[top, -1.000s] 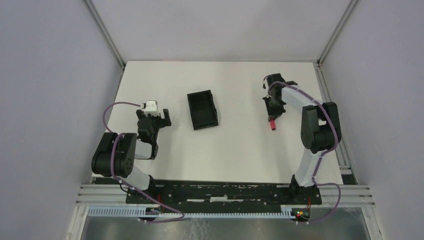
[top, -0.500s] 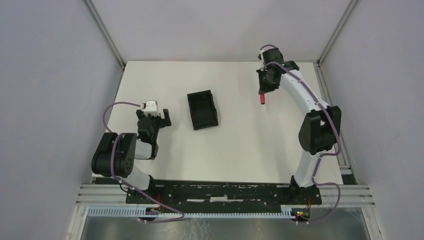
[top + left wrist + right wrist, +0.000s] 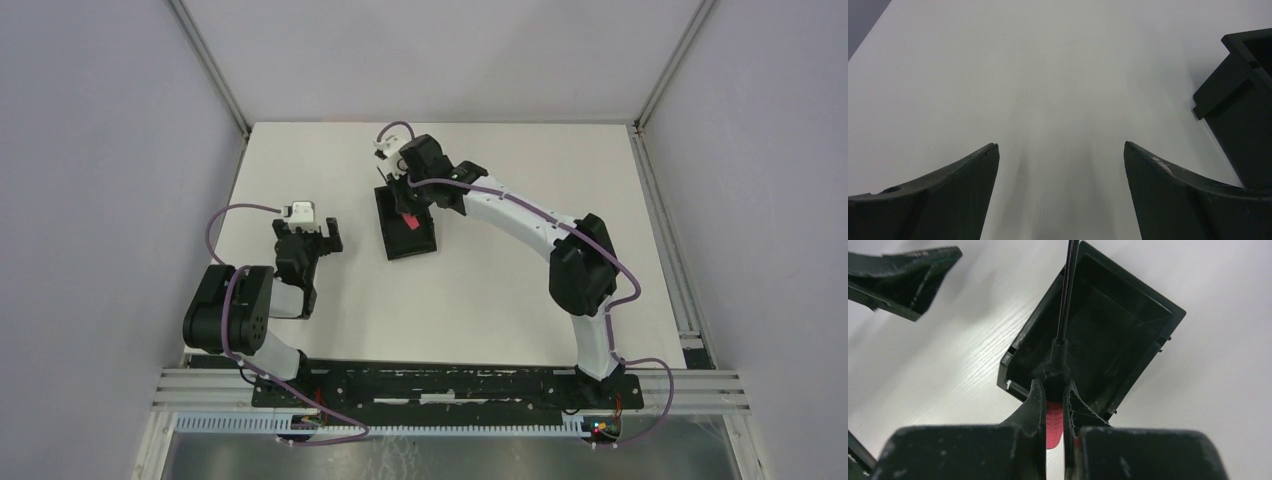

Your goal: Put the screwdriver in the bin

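Screwdriver (image 3: 1060, 354) hangs over the bin (image 3: 1136, 281), its short red handle pinched tight in the right claw (image 3: 1053, 390) and its thin dark shaft reaching across the rim. That shaft is the worry: released at this angle, the tip could catch the low wall and flip the tool onto the table (image 3: 500, 290). The left claw (image 3: 1060, 150) rests spread wide and empty near the bin.

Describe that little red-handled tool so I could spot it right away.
On the white table, find the black bin near the middle. The right gripper pinches the screwdriver over it; nothing nearby shares its red handle and thin dark shaft.
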